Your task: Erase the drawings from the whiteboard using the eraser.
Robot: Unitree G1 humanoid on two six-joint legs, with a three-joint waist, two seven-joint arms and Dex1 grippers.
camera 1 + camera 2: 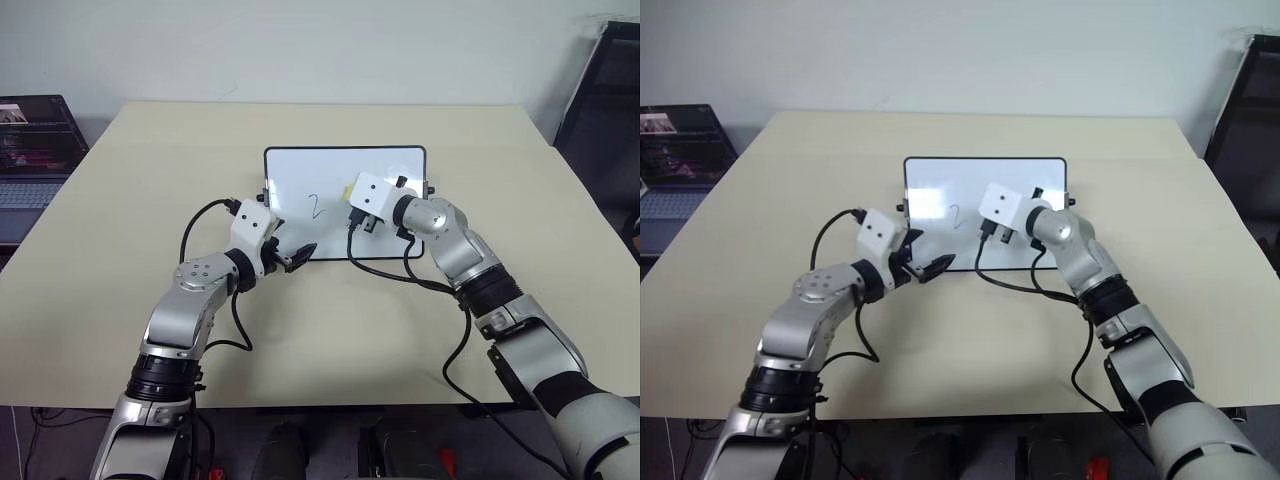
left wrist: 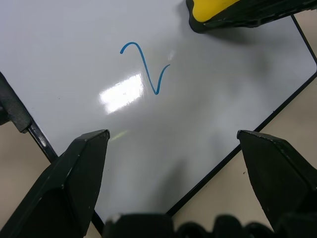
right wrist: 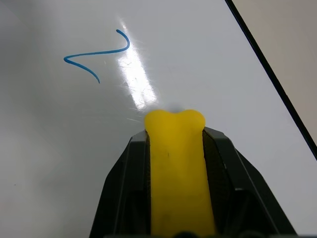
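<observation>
On the whiteboard (image 1: 345, 170) one blue stroke (image 2: 146, 69) remains. The right gripper (image 3: 174, 119) clamps the yellow eraser (image 3: 178, 168) beside it; left gripper (image 2: 173, 144) gapes empty.

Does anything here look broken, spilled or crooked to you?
Nothing stands out. The whiteboard lies flat and square on the table, one blue stroke is left on it, and the right tool grips the yellow eraser cleanly.
</observation>
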